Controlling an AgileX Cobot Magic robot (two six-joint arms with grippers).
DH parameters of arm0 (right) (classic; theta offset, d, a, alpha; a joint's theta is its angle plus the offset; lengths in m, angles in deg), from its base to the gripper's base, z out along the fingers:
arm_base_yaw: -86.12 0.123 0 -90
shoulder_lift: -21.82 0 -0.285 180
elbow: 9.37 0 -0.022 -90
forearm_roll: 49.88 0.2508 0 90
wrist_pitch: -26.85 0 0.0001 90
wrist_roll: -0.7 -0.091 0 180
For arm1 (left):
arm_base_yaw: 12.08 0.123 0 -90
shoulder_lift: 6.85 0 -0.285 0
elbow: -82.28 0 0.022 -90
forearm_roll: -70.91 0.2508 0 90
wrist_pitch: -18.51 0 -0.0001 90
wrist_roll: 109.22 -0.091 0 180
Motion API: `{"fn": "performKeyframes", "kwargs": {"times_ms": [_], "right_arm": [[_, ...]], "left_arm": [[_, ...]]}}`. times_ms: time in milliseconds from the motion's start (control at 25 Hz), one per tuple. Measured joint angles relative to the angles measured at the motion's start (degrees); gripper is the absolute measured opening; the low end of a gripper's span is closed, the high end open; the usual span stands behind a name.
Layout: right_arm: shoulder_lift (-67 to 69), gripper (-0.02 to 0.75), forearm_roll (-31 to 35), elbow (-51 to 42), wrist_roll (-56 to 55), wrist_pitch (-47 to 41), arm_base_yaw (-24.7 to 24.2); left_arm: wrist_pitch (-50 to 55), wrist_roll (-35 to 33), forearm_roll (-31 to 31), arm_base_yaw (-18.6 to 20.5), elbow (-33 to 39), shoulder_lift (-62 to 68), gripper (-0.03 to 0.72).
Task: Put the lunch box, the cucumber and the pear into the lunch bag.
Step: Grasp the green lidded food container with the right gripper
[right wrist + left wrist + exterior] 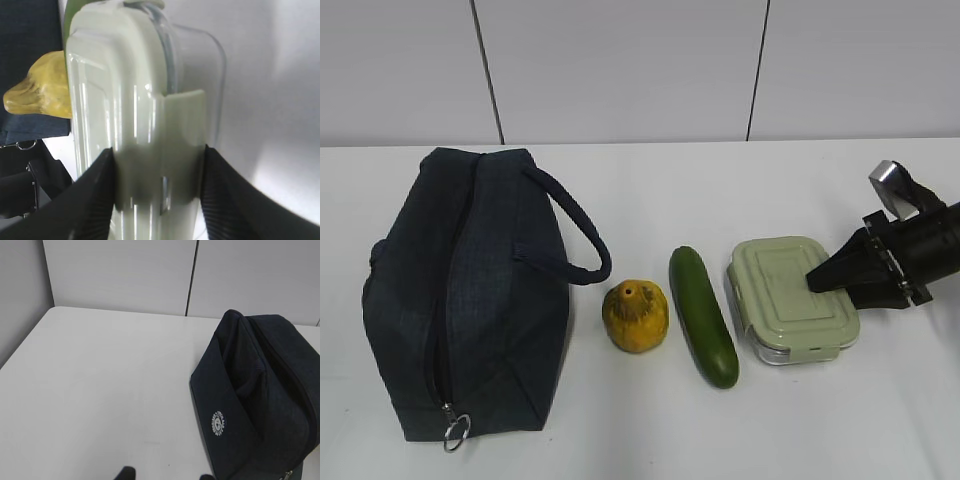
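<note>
Here the right claw (pixel 157 192) straddles the lunch box (pixel 790 295) edge

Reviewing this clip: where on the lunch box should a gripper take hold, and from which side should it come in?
Grip the lunch box at its long right side, coming in from the right: it lies flat with that side free, while the cucumber lies close along its left. The right gripper already straddles that side, one finger on each side of the lid's latch tab.
</note>
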Motion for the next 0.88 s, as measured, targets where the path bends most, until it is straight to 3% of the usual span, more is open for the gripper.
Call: {"fn": "performKeyframes", "kwargs": {"times_ms": [880], "right_arm": [[0.00,0.371,0.00,0.00,-0.21,0.00,0.00]], "left_arm": [[0.00,0.00,-0.70,0.00,0.00,0.00,0.245]]}}
